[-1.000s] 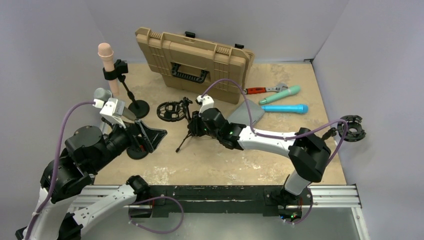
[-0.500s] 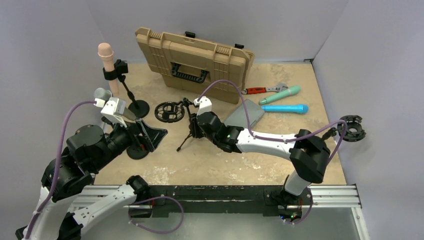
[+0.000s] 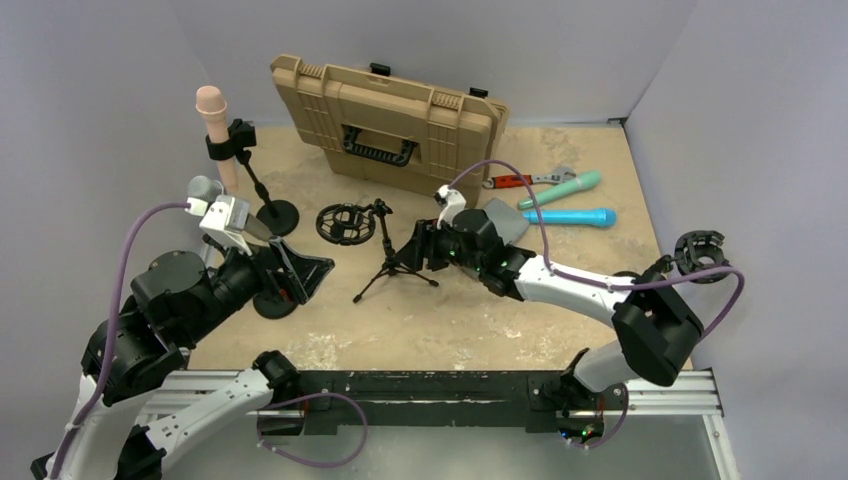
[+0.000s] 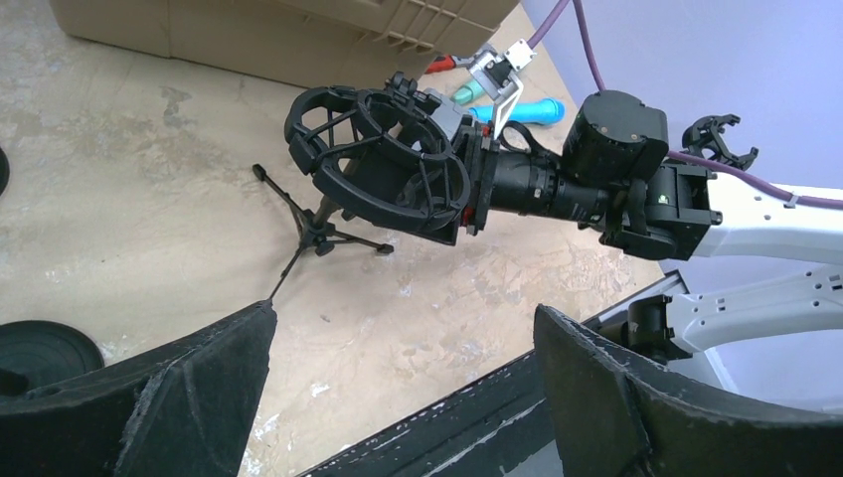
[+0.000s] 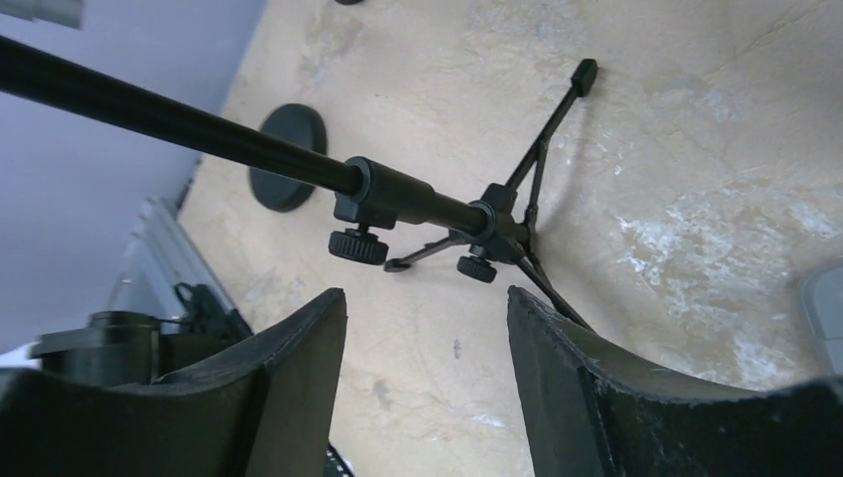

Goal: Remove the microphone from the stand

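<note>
My right gripper [image 5: 427, 383] has drawn back from the tripod stand [image 5: 497, 224], fingers spread and empty. That leaves the job undone. The pink microphone [image 3: 211, 108] sits clipped upright in its stand [image 3: 262, 190], well off to my gripper's left. It is nearer my left gripper [image 3: 300, 272], also spread wide.

- This is a robotics lab test cell: plain grey-lilac walls [image 3: 100, 70] box in a single sand-coloured bench [image 3: 480, 320] on its left, back and right sides.
- Two black-and-white robot arms, the left arm [image 3: 165, 295] and the right arm [image 3: 570, 285], rise from an aluminium rail [image 3: 660, 385] along the bench's near edge.
- Purple cables [image 3: 122, 270] loop exposed over both arms.
- The bench holds a mixed set of props rather than one trade's kit: a tan hard case [image 3: 390, 125], a wrench [image 3: 525, 180], a teal microphone [image 3: 560, 189] and a blue microphone [image 3: 570, 217] lying loose, a pink microphone [image 3: 211, 110] clipped in a round-base stand [image 3: 277, 216], and a small tripod stand [image 3: 390, 262].
</note>
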Controlling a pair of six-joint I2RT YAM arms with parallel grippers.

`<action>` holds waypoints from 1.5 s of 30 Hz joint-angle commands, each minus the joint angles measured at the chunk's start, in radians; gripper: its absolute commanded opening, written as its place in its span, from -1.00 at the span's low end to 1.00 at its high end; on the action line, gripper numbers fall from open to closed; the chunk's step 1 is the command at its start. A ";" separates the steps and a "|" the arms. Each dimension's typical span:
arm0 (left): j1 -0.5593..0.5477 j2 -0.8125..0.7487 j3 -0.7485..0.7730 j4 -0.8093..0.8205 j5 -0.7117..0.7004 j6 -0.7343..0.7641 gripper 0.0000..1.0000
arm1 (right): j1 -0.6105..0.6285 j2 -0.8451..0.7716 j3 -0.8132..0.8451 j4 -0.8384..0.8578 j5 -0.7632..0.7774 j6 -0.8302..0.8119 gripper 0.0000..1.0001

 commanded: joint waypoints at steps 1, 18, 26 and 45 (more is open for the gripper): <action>0.002 -0.008 -0.017 0.036 0.008 -0.014 0.96 | -0.042 -0.025 -0.033 0.193 -0.246 0.135 0.18; 0.002 -0.029 -0.019 0.018 0.015 -0.020 0.96 | -0.077 0.121 0.033 0.249 -0.263 0.224 -0.19; 0.002 -0.015 -0.020 0.033 0.026 -0.018 0.96 | -0.063 0.149 0.068 0.233 -0.243 0.203 -0.20; 0.002 -0.027 -0.023 0.023 0.014 -0.019 0.96 | 0.123 0.197 0.317 -0.210 0.253 0.023 -0.92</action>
